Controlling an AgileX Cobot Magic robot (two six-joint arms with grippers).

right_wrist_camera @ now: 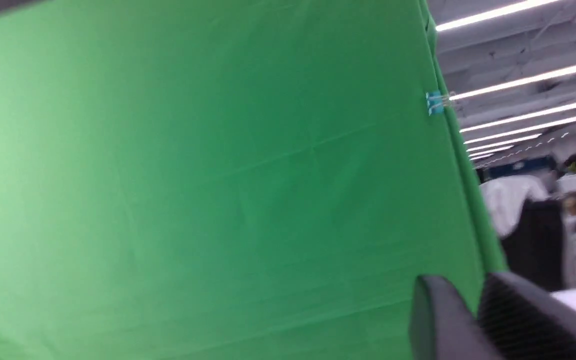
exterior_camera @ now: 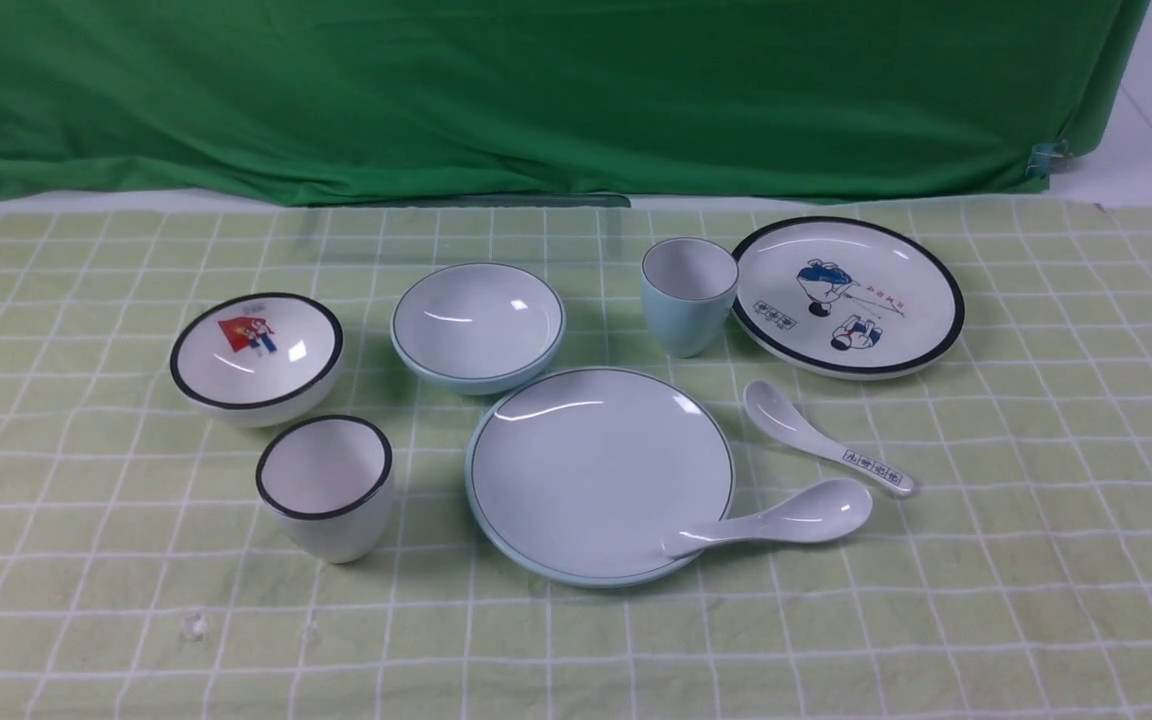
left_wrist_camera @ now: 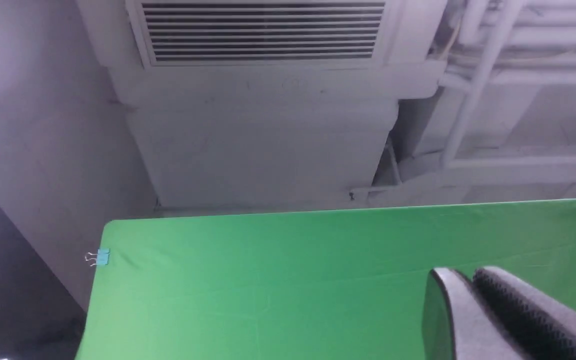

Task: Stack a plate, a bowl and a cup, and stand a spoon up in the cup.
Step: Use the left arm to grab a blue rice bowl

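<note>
Where the left gripper is: seen from its own wrist camera, the left gripper (left_wrist_camera: 463, 275) has its two dark fingers pressed together with nothing between them, in front of a green curtain (left_wrist_camera: 318, 280) and a slatted vent (left_wrist_camera: 263, 32).
Right gripper: the right gripper (right_wrist_camera: 468, 285) is blurred. Its fingers lie close side by side, but I cannot tell whether they touch.
Tablecloth: a pale green checked tablecloth (exterior_camera: 1036, 600) lies under every dish.
Black-rimmed cup: the black-rimmed cup (exterior_camera: 324, 490) stands upright, left of the plate (exterior_camera: 586, 470) and apart from it.
Plate: pale blue and flat on the cloth, with nothing stacked on it.
Spoon: the plain white spoon (exterior_camera: 786, 520) lies at the plate's right near edge, with its handle tip resting on the rim and its scoop on the cloth.
Printed spoon: the printed spoon (exterior_camera: 826, 440) lies right of the plate, just beyond the plain one — apart from both.
Picture bowl: the picture bowl (exterior_camera: 256, 350) sits beyond the plate and well to its left.
Bowl: the pale blue bowl (exterior_camera: 478, 325) sits upright, just beyond the plate's far left rim.
Cup: the pale blue cup (exterior_camera: 688, 295) stands upright beyond the plate's far right rim — empty.
Picture plate: the picture plate (exterior_camera: 848, 295) lies beyond the plate to the right, beside the blue cup.
Curtain: it hangs behind everything, farthest from the plate.
</note>
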